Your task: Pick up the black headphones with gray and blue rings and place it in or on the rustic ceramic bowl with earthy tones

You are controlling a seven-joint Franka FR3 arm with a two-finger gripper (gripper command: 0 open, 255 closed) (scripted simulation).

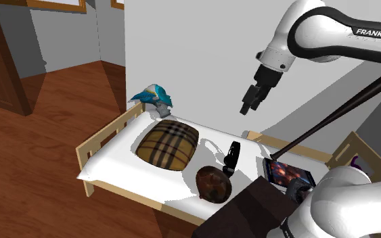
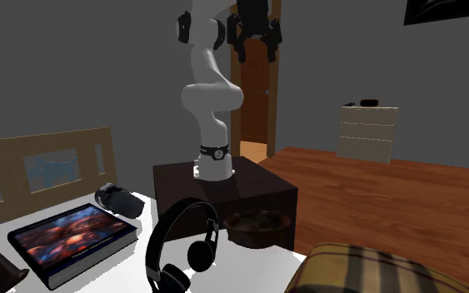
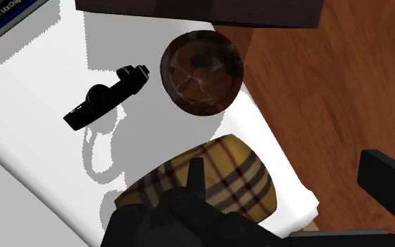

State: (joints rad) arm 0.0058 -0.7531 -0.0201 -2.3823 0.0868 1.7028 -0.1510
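The black headphones [image 1: 232,157] stand upright on the white bed [image 1: 118,152], between a plaid pillow and a book. In the wrist view the headphones [image 3: 108,97] lie just beside the brown, crackle-patterned bowl [image 3: 203,70]. The bowl [image 1: 214,182] sits on the bed's edge nearest the stand, close to the headphones. My gripper [image 1: 252,103] hangs high above the bed, well above the headphones. It is open and holds nothing; the fingers [image 3: 389,175] stand wide apart. In the second exterior view the headphones [image 2: 182,250] are in front, the bowl [image 2: 259,226] behind them, and the gripper [image 2: 257,48] at the top.
A plaid pillow [image 1: 167,145] lies mid-bed, directly under the gripper in the wrist view. A book with a colourful cover [image 1: 289,172] and a dark gadget [image 2: 117,198] lie near the stand [image 2: 224,187]. A blue toy [image 1: 153,96] sits at the bed's far end. Wooden rails edge the bed.
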